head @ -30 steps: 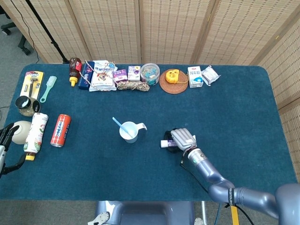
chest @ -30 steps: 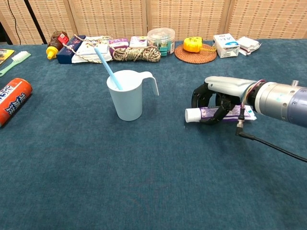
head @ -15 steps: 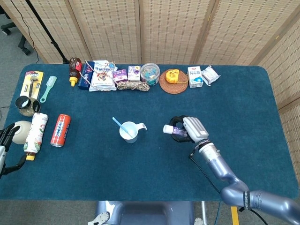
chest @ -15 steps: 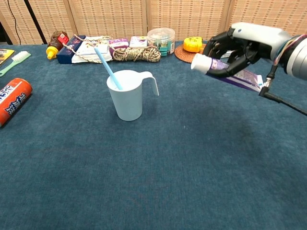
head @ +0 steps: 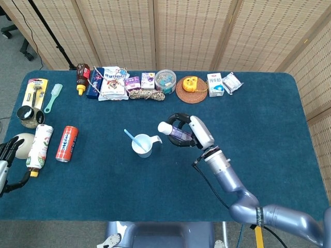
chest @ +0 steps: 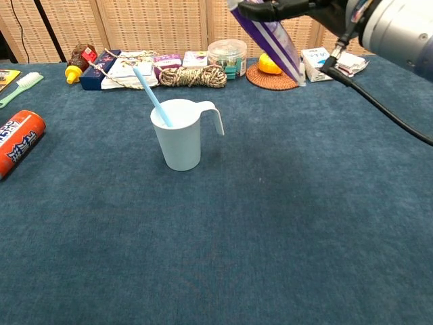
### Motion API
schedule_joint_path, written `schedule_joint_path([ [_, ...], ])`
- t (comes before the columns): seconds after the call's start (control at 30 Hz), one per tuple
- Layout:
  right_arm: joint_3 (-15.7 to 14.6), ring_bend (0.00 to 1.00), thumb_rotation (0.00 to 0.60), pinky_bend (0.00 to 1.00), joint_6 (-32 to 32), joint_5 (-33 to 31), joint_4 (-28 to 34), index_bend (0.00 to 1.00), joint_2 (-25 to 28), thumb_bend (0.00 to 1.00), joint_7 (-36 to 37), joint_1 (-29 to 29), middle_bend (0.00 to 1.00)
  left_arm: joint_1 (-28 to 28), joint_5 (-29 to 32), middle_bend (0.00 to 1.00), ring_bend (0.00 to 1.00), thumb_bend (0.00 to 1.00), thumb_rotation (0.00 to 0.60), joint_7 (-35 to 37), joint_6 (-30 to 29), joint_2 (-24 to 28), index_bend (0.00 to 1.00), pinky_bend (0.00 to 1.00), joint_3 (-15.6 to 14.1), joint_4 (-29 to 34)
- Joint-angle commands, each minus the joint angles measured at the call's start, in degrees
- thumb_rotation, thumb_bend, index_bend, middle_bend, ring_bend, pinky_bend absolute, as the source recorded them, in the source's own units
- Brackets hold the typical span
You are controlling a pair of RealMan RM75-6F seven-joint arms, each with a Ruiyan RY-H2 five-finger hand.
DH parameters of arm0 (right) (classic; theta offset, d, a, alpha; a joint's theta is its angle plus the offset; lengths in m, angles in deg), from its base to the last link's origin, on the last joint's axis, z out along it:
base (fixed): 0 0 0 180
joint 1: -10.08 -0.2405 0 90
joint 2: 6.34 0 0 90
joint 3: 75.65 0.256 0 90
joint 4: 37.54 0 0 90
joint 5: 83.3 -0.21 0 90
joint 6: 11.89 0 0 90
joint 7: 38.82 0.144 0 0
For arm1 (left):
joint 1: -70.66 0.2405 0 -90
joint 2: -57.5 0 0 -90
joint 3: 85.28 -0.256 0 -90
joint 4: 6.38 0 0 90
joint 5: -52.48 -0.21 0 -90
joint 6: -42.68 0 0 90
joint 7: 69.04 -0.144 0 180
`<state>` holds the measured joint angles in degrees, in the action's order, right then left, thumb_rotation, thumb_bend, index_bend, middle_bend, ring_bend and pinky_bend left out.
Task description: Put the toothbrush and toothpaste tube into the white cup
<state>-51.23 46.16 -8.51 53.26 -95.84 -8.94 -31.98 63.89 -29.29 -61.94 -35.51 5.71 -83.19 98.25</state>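
1. Head view shows the right hand [head: 194, 132] raised off the worktop [head: 269, 129], its fingers [head: 178, 120] wrapped around the toothpaste tube [head: 176, 132]. The tube is tilted steeply, tail down, with its white cap end poking out of the fingers toward the white cup [head: 143, 144].
2. Chest view has the same hand mostly cut off at the top edge; only the tube's flat crimped tail hangs down from the fingers, above and to the far side of the cup. How firm the grasp is cannot be told from here.
3. A blue toothbrush [head: 132, 138] already stands in the cup, leaning away from the fingers, so that half of the task looks done.
4. The step in hand, I judge, is carrying the tube to the cup; it is not yet over the mouth, the cap sitting just short of the handle side.
5. The next move calls for bringing the cap over the opening, tipping the tube toward upright, lowering it beside the toothbrush, then letting go. A tube released while level would likely bridge the rim or tip the light cup.
6. The left hand [head: 5, 157] is well away from all this, at the frame edge near a bottle [head: 40, 146]; its fingers are spread open.
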Motion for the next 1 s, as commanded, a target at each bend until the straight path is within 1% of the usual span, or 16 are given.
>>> schedule_joint_path([
  [0.03,1.8,0.34,0.6,0.44,1.9,-0.2,-1.5,0.64,-3.8,0.57,1.1,-2.2,0.51,-0.1,0.2,0.0,0.0,0.35,0.6,0.0,0.2,0.0,0.0,0.0,0.0,0.0],
  [0.1,2.4,0.33,0.6,0.4,2.7,-0.8,-2.5,0.64,-6.1,0.57,1.1,-3.2,0.51,-0.2,0.2,0.0,0.0,0.35,0.6,-0.1,0.3,0.0,0.0,0.0,0.1,0.0],
  [0.13,2.9,0.33,0.6,0.38,3.1,-1.4,-3.3,0.63,-8.0,0.57,1.1,-4.1,0.51,-0.2,0.3,0.0,0.0,0.35,0.6,-0.2,0.4,0.0,0.0,0.0,0.1,0.0],
  [0.2,3.6,0.33,0.6,0.37,3.9,-2.4,-5.1,0.63,-11.1,0.57,0.9,-5.4,0.51,-0.4,0.5,0.0,0.0,0.35,0.6,-0.2,0.7,0.0,0.0,0.0,0.1,-0.1],
  [0.43,5.1,0.32,0.6,0.28,5.3,-4.2,-11.9,0.63,-19.1,0.57,0.7,-9.3,0.51,-0.7,1.0,0.0,0.0,0.35,0.6,-0.3,1.5,0.0,0.0,0.0,0.2,-0.1],
  [0.73,4.9,0.3,0.6,0.19,6.8,-4.9,-19.4,0.63,-26.6,0.57,2.1,-11.5,0.51,-1.3,1.7,0.0,0.0,0.35,0.6,0.0,2.6,0.2,0.0,0.0,0.3,-0.3],
  [0.83,4.7,0.29,0.6,0.16,6.9,-4.7,-20.4,0.63,-27.7,0.57,2.4,-11.8,0.51,-1.3,1.8,0.0,0.0,0.35,0.6,-0.2,2.6,0.2,0.0,0.0,0.3,-0.3],
  [0.9,4.6,0.26,0.6,0.12,6.8,-4.9,-21.1,0.63,-28.4,0.57,2.2,-11.9,0.51,-1.3,1.6,0.0,0.0,0.35,0.6,-0.3,2.7,0.2,0.0,0.0,0.1,-0.2],
  [1.0,4.6,0.24,0.6,0.08,6.5,-5.3,-22.1,0.63,-29.5,0.57,1.8,-12.1,0.51,-1.3,1.7,0.0,0.0,0.35,0.6,-0.5,2.7,0.2,0.0,0.0,0.1,-0.2],
])
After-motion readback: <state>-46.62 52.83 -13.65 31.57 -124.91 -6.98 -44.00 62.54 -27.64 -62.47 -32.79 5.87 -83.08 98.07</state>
